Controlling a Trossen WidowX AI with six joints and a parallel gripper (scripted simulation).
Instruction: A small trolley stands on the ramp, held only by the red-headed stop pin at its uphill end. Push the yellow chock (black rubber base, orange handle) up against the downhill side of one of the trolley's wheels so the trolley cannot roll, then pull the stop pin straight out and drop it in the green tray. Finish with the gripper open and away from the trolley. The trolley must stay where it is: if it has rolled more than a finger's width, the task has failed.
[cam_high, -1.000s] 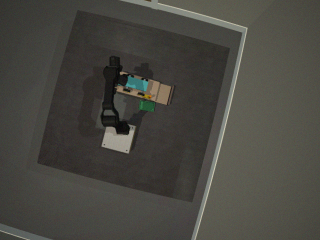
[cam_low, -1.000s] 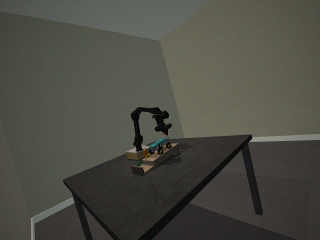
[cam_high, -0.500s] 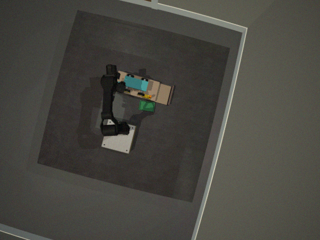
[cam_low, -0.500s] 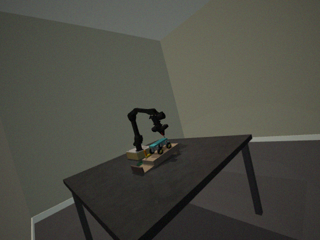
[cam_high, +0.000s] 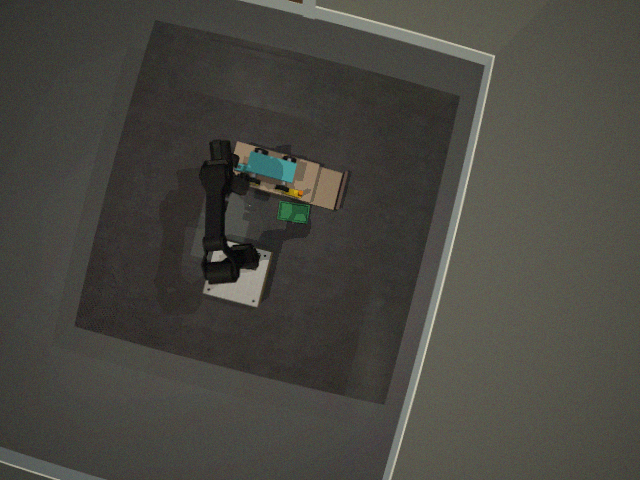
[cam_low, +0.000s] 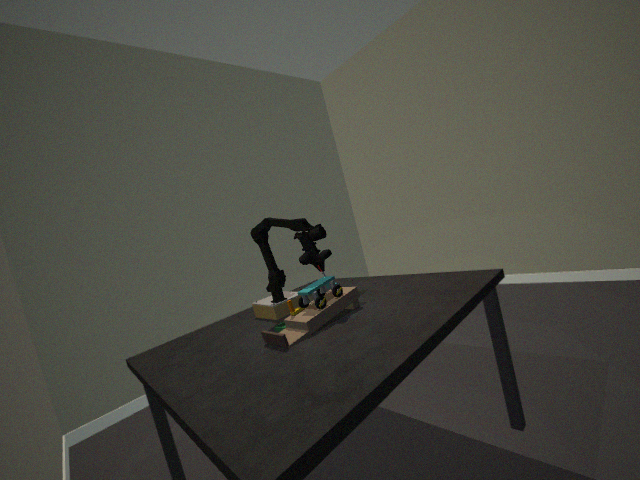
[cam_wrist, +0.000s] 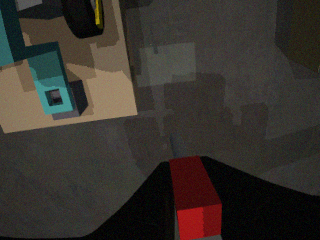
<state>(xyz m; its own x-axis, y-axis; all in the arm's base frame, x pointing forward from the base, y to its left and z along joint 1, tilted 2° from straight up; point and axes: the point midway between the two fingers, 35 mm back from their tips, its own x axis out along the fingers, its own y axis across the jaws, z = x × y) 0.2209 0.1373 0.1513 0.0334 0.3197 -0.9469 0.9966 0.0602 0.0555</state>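
Observation:
My gripper (cam_high: 240, 181) (cam_low: 320, 264) (cam_wrist: 183, 167) is shut on the red-headed stop pin (cam_wrist: 198, 216) (cam_low: 321, 269) and holds it in the air, just off the uphill end of the tan ramp (cam_high: 326, 189) (cam_low: 333, 308) (cam_wrist: 90, 103). The yellow chock (cam_high: 295, 192) (cam_low: 292, 308) with its orange handle sits against the downhill side of a near wheel. The green tray (cam_high: 294, 211) (cam_low: 279, 326) lies beside the ramp.
The arm's base stands on a pale plate (cam_high: 247, 291) (cam_low: 268, 310) on the dark table (cam_low: 361, 361), close to the ramp and the tray. The ramp's low end has a raised brown lip (cam_high: 342, 190) (cam_low: 273, 339).

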